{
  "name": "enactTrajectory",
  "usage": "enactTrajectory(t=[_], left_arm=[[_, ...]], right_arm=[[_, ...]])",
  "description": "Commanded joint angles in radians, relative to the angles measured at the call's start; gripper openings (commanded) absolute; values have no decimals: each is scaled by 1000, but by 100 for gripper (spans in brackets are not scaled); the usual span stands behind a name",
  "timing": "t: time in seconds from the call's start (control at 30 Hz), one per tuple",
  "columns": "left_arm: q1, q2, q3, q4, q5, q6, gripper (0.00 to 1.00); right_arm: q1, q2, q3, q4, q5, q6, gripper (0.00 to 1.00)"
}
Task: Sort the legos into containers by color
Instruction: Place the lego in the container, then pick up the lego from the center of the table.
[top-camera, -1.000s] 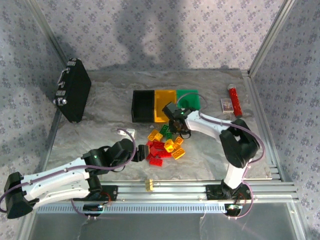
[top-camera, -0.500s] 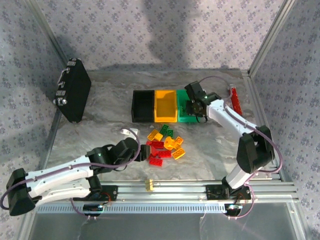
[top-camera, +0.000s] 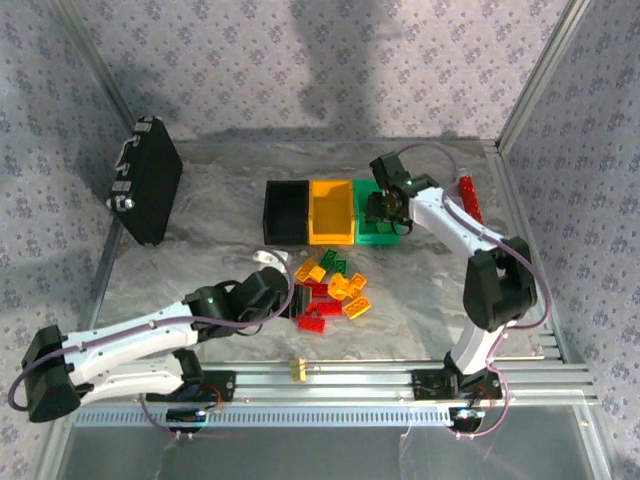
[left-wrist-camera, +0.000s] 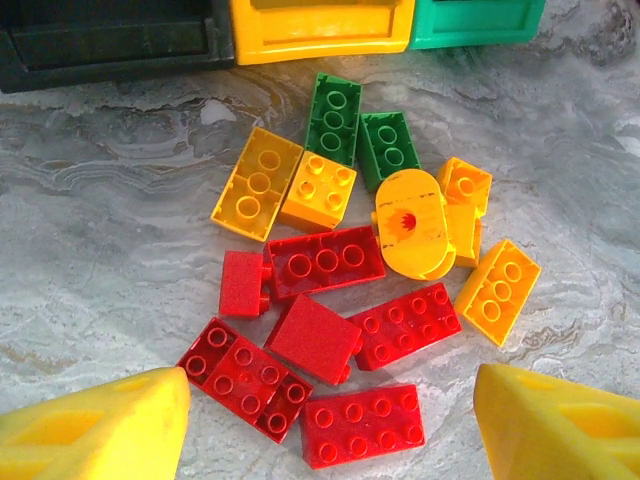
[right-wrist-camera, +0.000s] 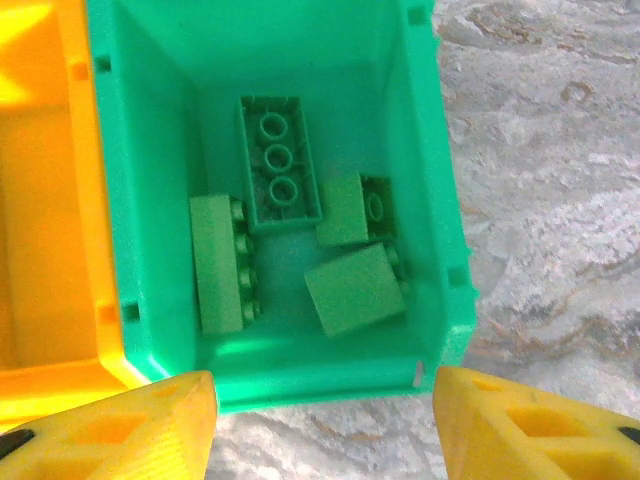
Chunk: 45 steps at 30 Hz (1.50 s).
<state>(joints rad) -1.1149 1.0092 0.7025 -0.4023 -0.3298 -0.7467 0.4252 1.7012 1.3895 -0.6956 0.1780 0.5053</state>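
Note:
The legos (top-camera: 328, 288) lie in a loose pile of red, yellow-orange and green bricks in front of the containers: black bin (top-camera: 285, 212), orange-yellow bin (top-camera: 332, 212) and green bin (top-camera: 372, 237). My left gripper (left-wrist-camera: 330, 440) is open just above the pile's near edge. Its yellow fingers (left-wrist-camera: 100, 430) flank a red brick (left-wrist-camera: 362, 425) and its red neighbours, while green bricks (left-wrist-camera: 335, 115) and yellow bricks (left-wrist-camera: 258, 182) lie beyond. Over the green bin (right-wrist-camera: 420, 150) my right gripper (right-wrist-camera: 325, 420) hangs open and empty. Several green bricks (right-wrist-camera: 350, 290) rest inside that bin.
A flat black case (top-camera: 145, 180) leans at the far left. A red cylinder (top-camera: 468, 200) and a small card box (top-camera: 450, 208) lie right of the bins. A tiny yellow block (top-camera: 297, 370) sits on the near metal rail. Frame posts bound both sides.
My right gripper has gone from the pile to above the green bin and now stands open there. My left gripper has crept right and forward to the red bricks.

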Motion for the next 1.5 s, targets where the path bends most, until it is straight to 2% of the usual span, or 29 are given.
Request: enactTrajectory(t=[0.0, 0.17, 0.4, 0.6, 1.03, 1.3, 1.47], left_arm=[[-8, 55, 71, 16, 4, 61, 76], [7, 211, 199, -18, 28, 161, 77], [145, 442, 352, -44, 219, 239, 76], [202, 607, 474, -79, 258, 312, 76], [279, 883, 713, -206, 290, 431, 70], [305, 942, 736, -245, 317, 477, 62], [306, 957, 754, -258, 323, 489, 61]], right_arm=[[15, -118, -86, 15, -2, 17, 60], [26, -282, -244, 54, -18, 41, 58], [29, -455, -380, 72, -58, 32, 60], [24, -549, -467, 86, -83, 32, 60], [24, -624, -558, 118, -113, 50, 59], [23, -655, -589, 123, -118, 55, 59], [23, -655, -599, 130, -128, 63, 59]])
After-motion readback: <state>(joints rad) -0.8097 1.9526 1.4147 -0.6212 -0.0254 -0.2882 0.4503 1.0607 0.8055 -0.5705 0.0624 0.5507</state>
